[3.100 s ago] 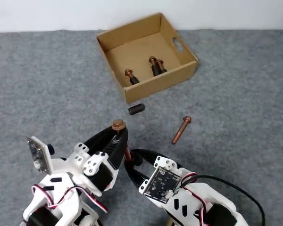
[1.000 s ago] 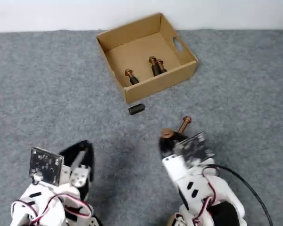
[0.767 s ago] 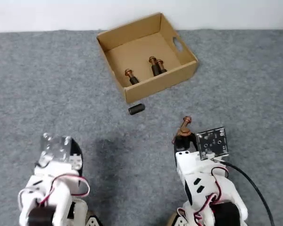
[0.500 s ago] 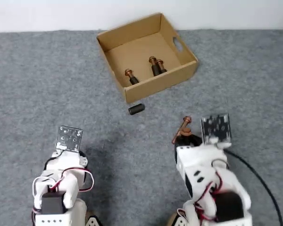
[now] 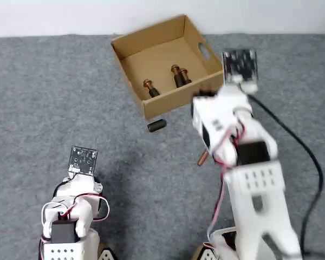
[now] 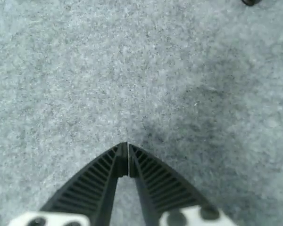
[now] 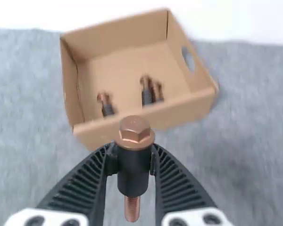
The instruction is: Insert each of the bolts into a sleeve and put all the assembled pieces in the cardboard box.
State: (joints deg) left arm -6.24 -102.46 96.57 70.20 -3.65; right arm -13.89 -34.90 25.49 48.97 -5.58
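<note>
My right gripper (image 7: 132, 162) is shut on an assembled piece (image 7: 133, 162), a copper bolt in a black sleeve, and holds it in front of the cardboard box (image 7: 146, 120). In the high view the right arm (image 5: 227, 116) stands beside the box's (image 5: 130, 40) near right corner. Three assembled pieces (image 5: 150, 88) (image 5: 178, 75) lie inside the box, also visible from the right wrist (image 7: 104, 104) (image 7: 148, 89). A loose black sleeve (image 5: 157, 125) lies on the carpet before the box. A loose copper bolt (image 5: 202, 157) pokes out from under the right arm. My left gripper (image 6: 127, 153) is shut and empty over bare carpet.
Grey carpet covers the table, with a white wall behind the box. The left arm (image 5: 76, 200) stands at the near left, well away from the box. A black cable (image 5: 303, 151) trails from the right arm.
The right arm has swung from the near carpet up toward the box, carrying the assembled piece. The left arm pulled back to the near left and now stays put.
</note>
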